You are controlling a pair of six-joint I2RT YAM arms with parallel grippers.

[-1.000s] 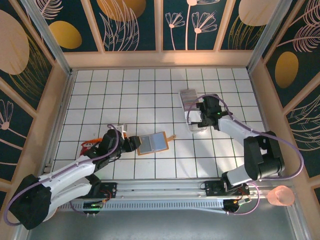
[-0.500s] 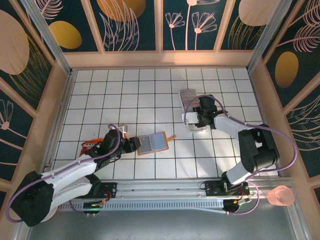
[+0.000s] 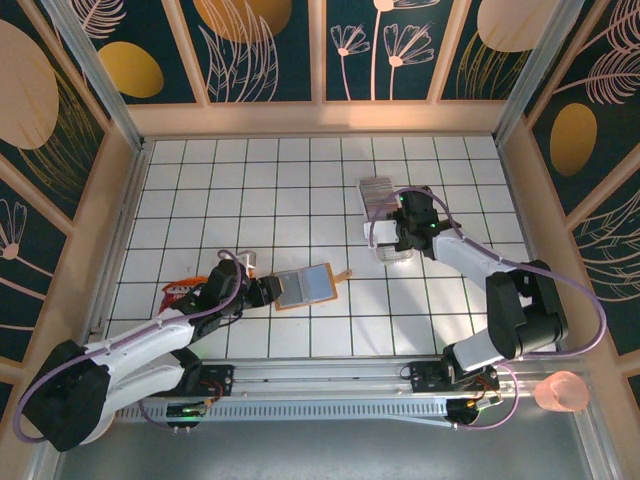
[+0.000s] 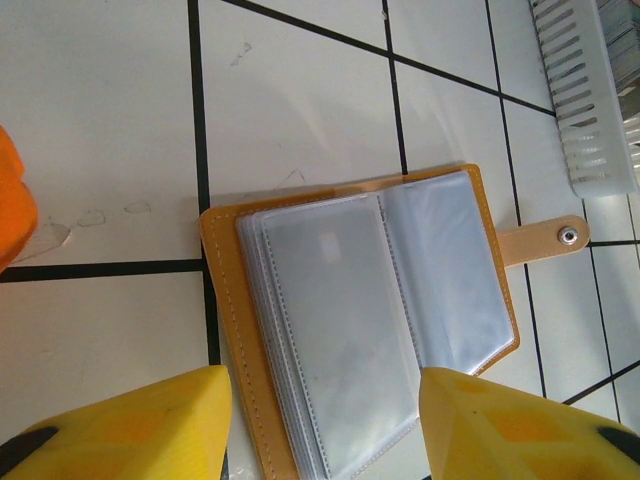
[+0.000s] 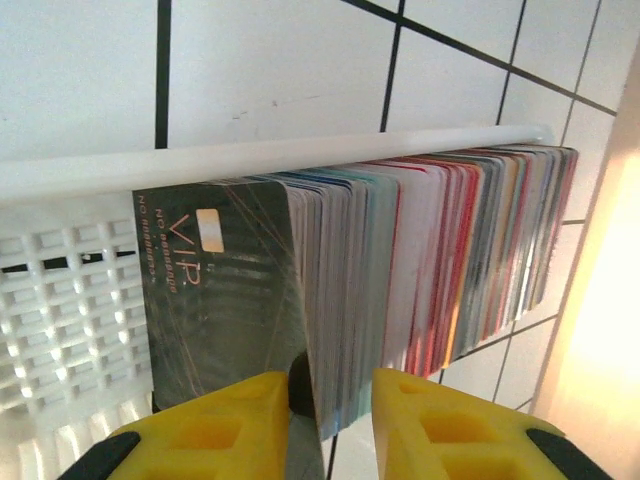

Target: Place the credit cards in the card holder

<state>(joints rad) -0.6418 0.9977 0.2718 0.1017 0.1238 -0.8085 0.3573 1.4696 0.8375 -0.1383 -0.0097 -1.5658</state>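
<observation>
The card holder (image 3: 303, 287) (image 4: 370, 310) lies open on the tiles, tan leather with clear sleeves facing up and its clasp tab to the right. My left gripper (image 3: 268, 290) (image 4: 320, 425) is open, a yellow finger on either side of the holder's near edge, gripping nothing. The credit cards (image 3: 383, 203) (image 5: 430, 260) stand on edge in a long row in a white tray (image 3: 396, 252) (image 5: 60, 300). My right gripper (image 3: 400, 232) (image 5: 330, 430) is part open at the front cards, its left pad against a dark card marked VIP (image 5: 210, 290).
The slotted end of the white tray (image 4: 590, 100) is at the upper right in the left wrist view. An orange object (image 3: 178, 293) (image 4: 10, 200) lies left of the left gripper. A pink cup (image 3: 560, 390) sits beyond the table's near right corner. Wooden walls ring the tiled floor.
The right gripper's jaws have closed in around the front cards in the tray, and the right arm has shifted slightly. The left gripper and card holder have barely moved.
</observation>
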